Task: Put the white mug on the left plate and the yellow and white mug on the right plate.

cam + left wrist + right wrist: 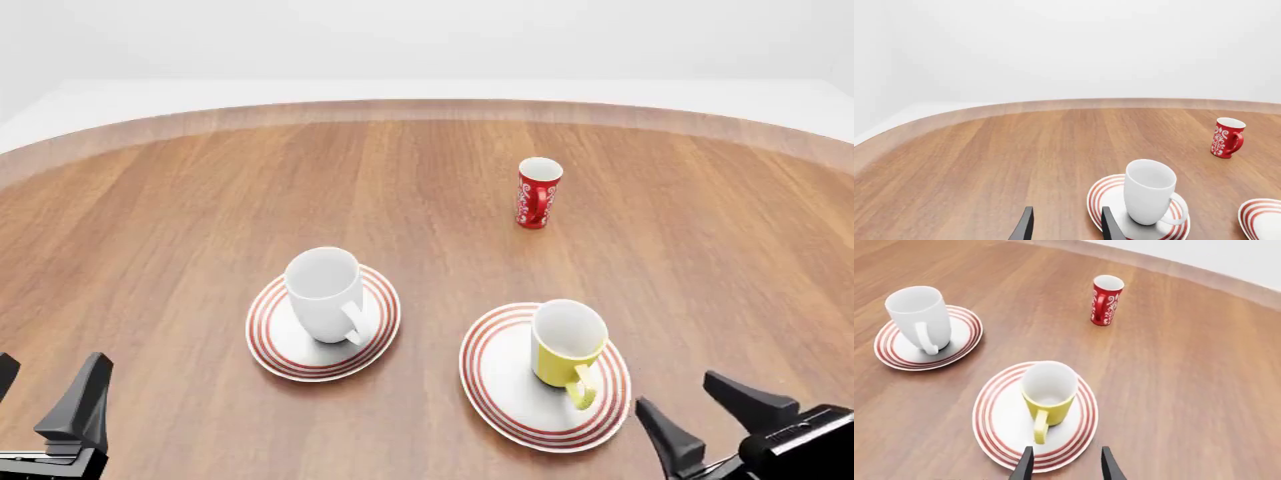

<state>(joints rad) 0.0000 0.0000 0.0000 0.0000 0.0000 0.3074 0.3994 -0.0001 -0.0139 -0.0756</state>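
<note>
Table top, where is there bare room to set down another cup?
Bare wood spans the whole far left, beyond the left plate holding the white mug, and the far right past the red cup. It is crowded near the middle: the right plate with the yellow and white mug leaves only a narrow strip between plates.

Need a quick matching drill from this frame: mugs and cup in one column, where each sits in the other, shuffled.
Things:
1. white mug
2. yellow and white mug
3. red cup

Places:
A. bare table, beyond both plates
B. on the left plate
C. on the right plate

Pairs: 1-B, 2-C, 3-A
</note>
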